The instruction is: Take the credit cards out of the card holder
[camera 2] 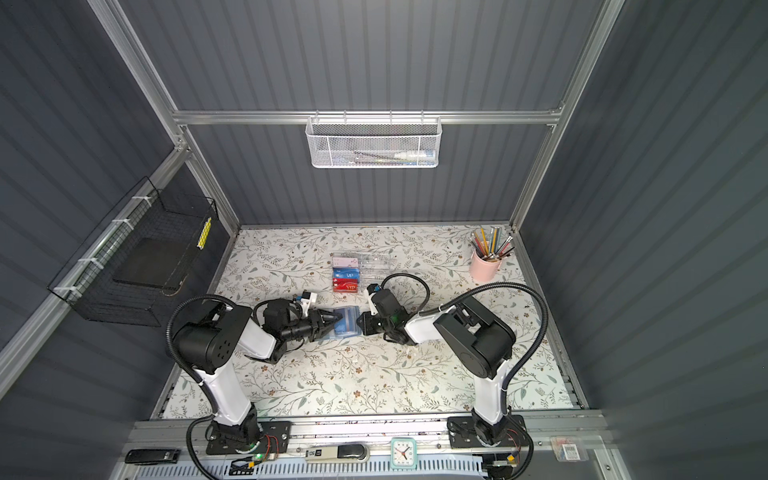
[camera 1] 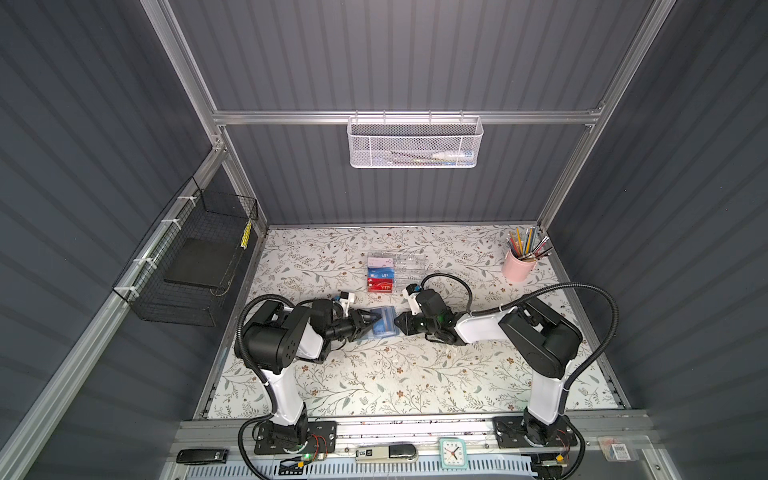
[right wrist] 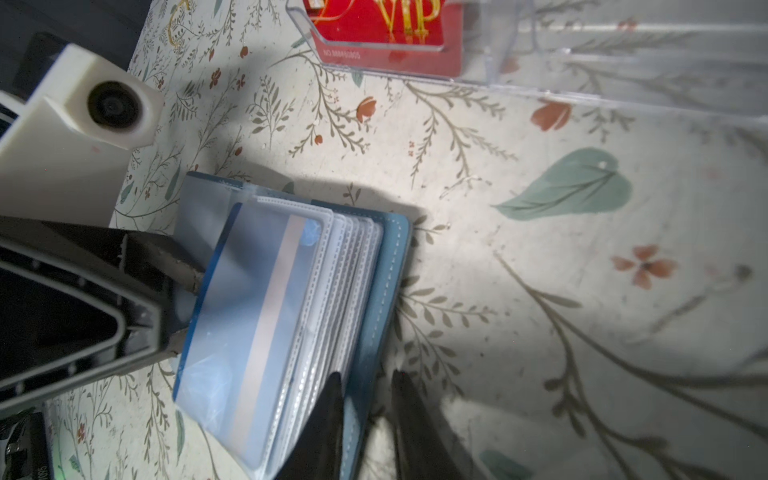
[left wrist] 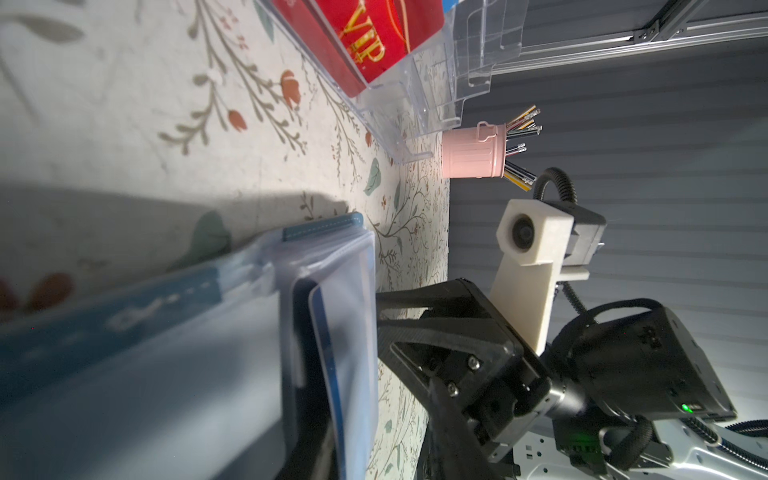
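stitched card holder [right wrist: 387, 286], ribbed clear sleeves [right wrist: 347, 282]

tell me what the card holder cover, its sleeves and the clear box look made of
Card holder cover: likely faux leather, matte slate blue, pale stitching along the edge. Sleeves: thin soft clear plastic, glossy, welded dotted seams. Box: rigid clear acrylic or similar, shiny hard edges.

A robotics lab test cell: grey ribbed wall panels [camera 1: 415, 54] on an aluminium frame [camera 1: 291, 117] enclose a floral-papered tabletop [camera 1: 374, 382]. Two robot arms [camera 1: 286, 390] are bolted to its front rail [camera 1: 415, 428]; a white mesh basket [camera 1: 414, 143] hangs from the frame.
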Motion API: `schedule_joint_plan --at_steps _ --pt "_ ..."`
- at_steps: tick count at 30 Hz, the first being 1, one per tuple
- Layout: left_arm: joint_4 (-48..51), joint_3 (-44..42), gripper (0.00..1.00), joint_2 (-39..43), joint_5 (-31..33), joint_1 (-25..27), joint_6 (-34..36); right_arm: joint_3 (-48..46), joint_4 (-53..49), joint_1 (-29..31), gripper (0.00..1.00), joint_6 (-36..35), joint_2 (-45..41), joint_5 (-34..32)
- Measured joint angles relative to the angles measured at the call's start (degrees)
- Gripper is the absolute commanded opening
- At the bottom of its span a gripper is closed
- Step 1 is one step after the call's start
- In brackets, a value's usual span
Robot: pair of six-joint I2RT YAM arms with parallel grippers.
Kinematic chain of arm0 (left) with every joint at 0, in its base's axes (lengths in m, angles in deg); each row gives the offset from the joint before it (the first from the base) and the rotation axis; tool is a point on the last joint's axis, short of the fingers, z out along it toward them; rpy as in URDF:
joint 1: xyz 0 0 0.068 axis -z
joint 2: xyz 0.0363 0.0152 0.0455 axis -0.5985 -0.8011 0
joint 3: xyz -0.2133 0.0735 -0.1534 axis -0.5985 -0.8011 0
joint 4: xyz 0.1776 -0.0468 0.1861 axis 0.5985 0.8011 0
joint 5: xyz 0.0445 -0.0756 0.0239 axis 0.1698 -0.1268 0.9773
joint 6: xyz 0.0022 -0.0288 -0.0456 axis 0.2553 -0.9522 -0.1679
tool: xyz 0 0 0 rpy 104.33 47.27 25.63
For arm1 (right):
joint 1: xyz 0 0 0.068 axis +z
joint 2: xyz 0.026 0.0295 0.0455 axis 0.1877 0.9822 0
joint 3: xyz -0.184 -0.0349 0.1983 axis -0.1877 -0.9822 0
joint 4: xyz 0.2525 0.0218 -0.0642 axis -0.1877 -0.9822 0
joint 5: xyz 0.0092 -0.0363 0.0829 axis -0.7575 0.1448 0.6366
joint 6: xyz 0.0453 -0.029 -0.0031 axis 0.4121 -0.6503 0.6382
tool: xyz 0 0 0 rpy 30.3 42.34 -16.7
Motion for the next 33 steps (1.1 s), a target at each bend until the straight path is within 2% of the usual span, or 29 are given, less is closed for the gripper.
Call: schedule_joint_plan --at_steps 30,33 --pt "3.0 -1.5 0.34 1.5 -2.5 -5.0 1.0 3.1 -1.4 0.0 0.22 0.9 2.1 -1.3" --pt "2.7 -1.7 0.23 1.5 -2.5 -5.0 0.8 3.4 -1.3 0.0 0.22 1.1 2.3 -1.2"
